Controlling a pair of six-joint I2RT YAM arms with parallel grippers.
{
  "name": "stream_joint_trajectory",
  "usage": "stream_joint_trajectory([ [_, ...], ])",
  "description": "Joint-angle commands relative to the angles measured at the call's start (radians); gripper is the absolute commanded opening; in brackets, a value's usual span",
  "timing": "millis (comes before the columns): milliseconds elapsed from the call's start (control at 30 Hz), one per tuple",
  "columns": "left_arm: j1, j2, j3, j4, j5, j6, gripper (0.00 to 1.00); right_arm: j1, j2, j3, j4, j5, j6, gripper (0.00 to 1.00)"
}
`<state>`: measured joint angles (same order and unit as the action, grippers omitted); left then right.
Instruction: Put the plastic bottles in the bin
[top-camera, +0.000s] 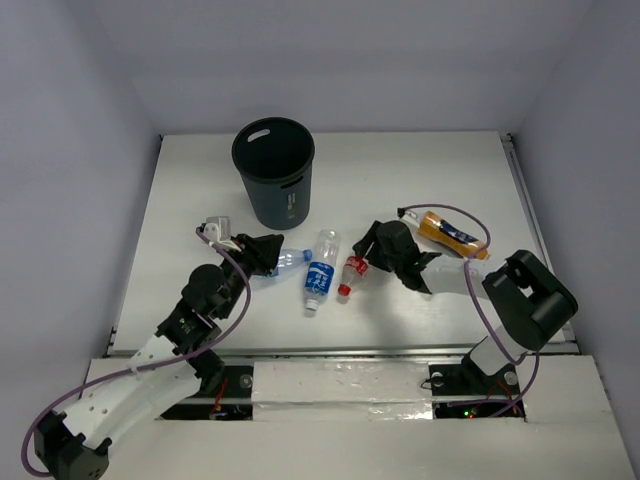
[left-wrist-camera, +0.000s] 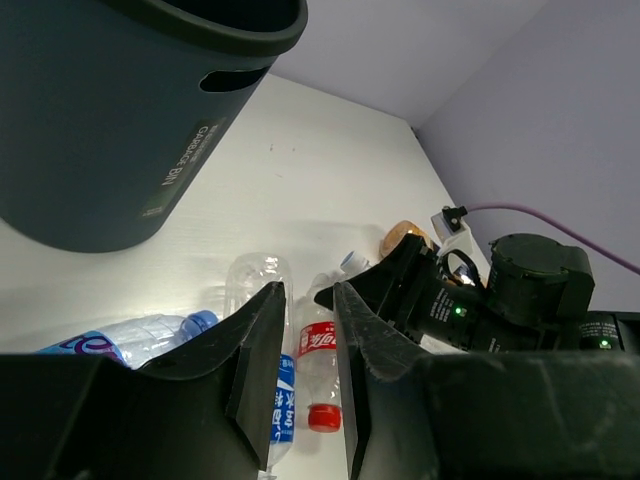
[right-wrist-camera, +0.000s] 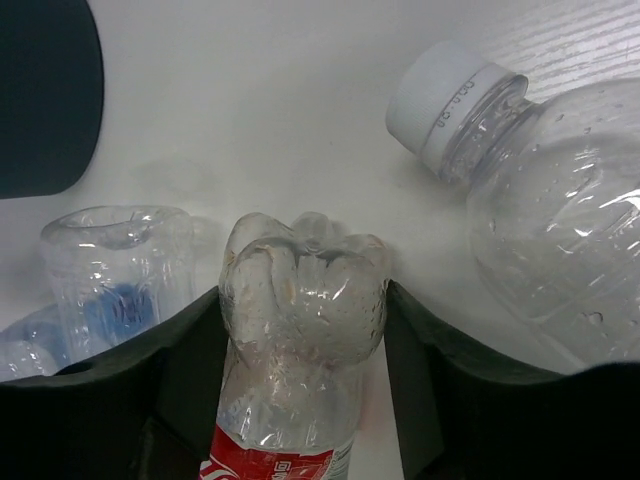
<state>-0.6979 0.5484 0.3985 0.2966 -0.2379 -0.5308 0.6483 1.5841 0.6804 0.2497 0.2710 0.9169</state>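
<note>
The dark grey bin (top-camera: 272, 172) stands upright at the back left; it also shows in the left wrist view (left-wrist-camera: 100, 120). A red-label bottle (top-camera: 353, 270) with a red cap lies at mid-table. My right gripper (top-camera: 378, 248) is shut on its base, with a finger on each side (right-wrist-camera: 303, 300). A blue-label bottle (top-camera: 320, 272) lies just left of it. A purple-label bottle (top-camera: 291, 258) lies beside my left gripper (top-camera: 266, 252), right of its fingers (left-wrist-camera: 130, 335). The left gripper (left-wrist-camera: 308, 295) is empty, its jaws a narrow gap apart. A big clear white-capped bottle (right-wrist-camera: 560, 230) lies right of the right gripper.
An orange-label bottle (top-camera: 448, 232) lies at the right behind the right arm. Purple cables loop over both arms. White walls close in the table on three sides, and a metal rail (top-camera: 330, 352) runs along its near edge.
</note>
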Motion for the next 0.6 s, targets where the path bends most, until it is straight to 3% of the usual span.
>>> stream_joint_trajectory([
  [0,0.008,0.005,-0.006,0.055,-0.008,0.018,0.24,-0.006,-0.053,-0.018,0.071,0.059,0.013,0.52],
  [33,0.008,0.005,-0.006,0.052,-0.009,0.018,0.24,-0.006,-0.074,-0.034,0.063,0.063,0.010,0.46],
  [100,0.008,0.005,-0.006,0.053,-0.011,0.018,0.24,-0.006,-0.151,-0.051,0.045,0.077,-0.012,0.43],
  [333,0.008,0.021,-0.006,0.059,-0.009,0.018,0.25,-0.006,-0.449,-0.047,-0.050,0.048,-0.111,0.41],
  [467,0.008,0.035,-0.003,0.059,-0.012,0.022,0.26,0.004,-0.509,0.162,-0.104,0.034,-0.241,0.40],
  [567,0.008,0.033,-0.004,0.058,-0.023,0.023,0.26,0.004,-0.437,0.299,-0.086,0.022,-0.311,0.40],
])
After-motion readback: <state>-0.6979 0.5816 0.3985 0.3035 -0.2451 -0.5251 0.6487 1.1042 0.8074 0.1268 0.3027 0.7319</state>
